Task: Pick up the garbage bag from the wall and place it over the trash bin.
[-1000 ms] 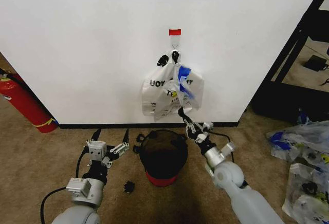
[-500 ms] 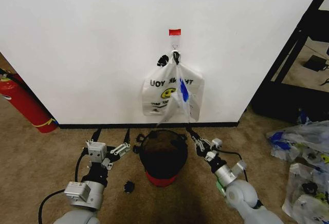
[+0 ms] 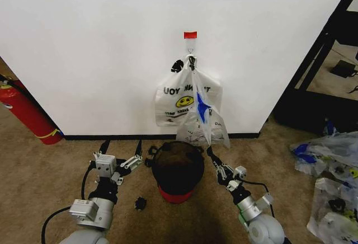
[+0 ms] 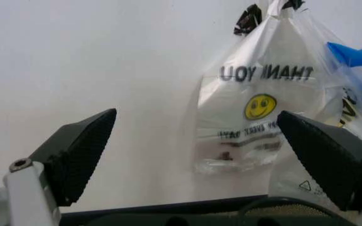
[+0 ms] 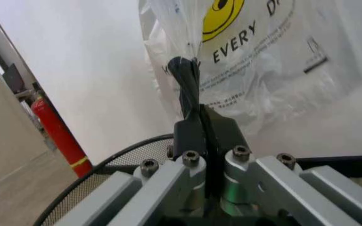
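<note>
Hanging from the wall (image 3: 84, 48) hook, the garbage bag (image 3: 204, 123) is pinched by the right end effector (image 3: 211, 153) above the trash bin (image 3: 177, 168); the left end effector (image 3: 120, 147) is held spread nearby.

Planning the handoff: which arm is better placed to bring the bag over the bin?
Right. The right gripper is shut on the bag, beside the bin. The left gripper waits open on the bin's other side, off the bag.
</note>
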Controlling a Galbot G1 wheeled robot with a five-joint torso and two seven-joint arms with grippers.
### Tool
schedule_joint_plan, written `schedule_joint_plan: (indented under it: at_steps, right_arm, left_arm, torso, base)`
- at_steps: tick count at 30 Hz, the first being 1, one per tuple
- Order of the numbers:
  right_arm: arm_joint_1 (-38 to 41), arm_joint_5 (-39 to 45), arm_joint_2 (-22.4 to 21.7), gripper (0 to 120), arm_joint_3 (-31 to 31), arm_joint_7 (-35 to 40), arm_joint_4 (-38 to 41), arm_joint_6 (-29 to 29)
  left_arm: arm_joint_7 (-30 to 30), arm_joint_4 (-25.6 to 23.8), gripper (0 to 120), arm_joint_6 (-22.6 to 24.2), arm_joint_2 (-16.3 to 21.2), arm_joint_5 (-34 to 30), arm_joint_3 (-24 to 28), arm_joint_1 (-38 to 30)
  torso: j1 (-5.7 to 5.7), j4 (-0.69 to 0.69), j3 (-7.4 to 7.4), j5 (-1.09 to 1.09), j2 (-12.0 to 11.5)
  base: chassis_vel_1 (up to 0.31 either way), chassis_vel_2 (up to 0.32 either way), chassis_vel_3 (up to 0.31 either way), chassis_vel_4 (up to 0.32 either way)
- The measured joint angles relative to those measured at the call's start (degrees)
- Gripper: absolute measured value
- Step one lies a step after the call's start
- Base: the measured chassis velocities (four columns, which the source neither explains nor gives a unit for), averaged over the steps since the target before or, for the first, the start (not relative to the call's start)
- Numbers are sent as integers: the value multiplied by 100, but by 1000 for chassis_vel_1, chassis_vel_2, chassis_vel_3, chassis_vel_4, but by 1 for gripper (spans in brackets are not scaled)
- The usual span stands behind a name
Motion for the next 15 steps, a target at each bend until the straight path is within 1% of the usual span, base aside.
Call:
schedule_joint_plan:
  at_steps: [9,15]
  right_arm:
    - [-41,-135,29,0,16,-67,-152,314]
    - [-105,-172,60,0,-85,11,-271,566]
  left_arm:
    - [12,-19,100,5,12,17,2,-28]
    - [20,-21,100,18,66,-10,-22,-75]
  torso:
    - [0,0,0,0,0]
    - [0,-1,1,0,0]
  base:
    - [0,0,0,0]
    - [0,0,0,0]
